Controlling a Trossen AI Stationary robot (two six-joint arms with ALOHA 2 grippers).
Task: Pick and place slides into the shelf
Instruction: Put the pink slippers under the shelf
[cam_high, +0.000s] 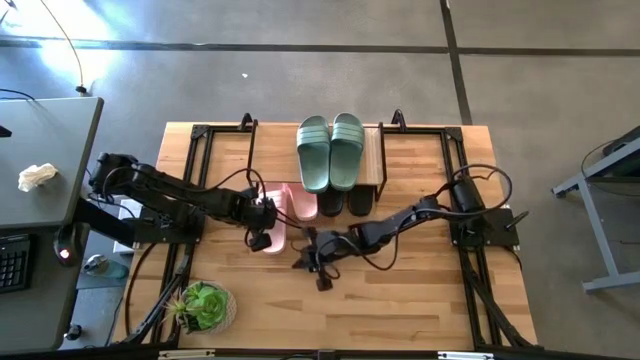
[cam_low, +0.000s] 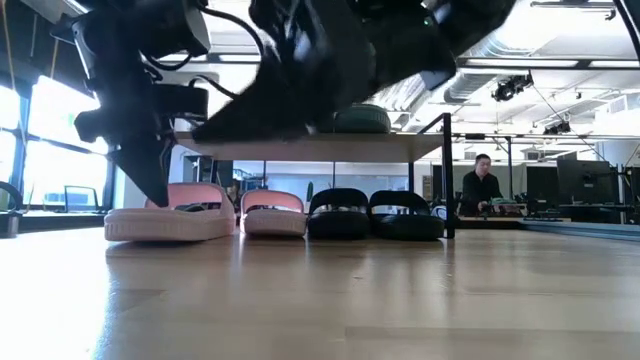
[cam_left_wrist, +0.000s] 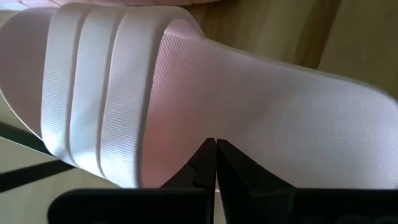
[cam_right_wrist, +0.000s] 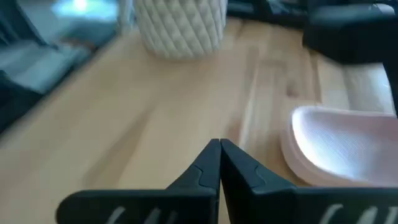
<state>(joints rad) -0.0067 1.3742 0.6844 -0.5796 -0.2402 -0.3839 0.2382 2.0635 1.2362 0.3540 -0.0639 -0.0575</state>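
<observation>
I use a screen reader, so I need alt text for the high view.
Seen from above, a small shelf on a wooden table holds green slides on top, black slides and one pink slide tucked beneath. The left gripper, shut, rests on the other pink slide; the right gripper, shut, hovers nearby.

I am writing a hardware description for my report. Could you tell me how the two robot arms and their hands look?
Both arms are dark, almost black, built from jointed segments, with thin black cables looping loosely along them. The left hand and the right hand each end in two black, wedge-shaped fingers that taper to narrow tips. No markings can be read on them.
</observation>
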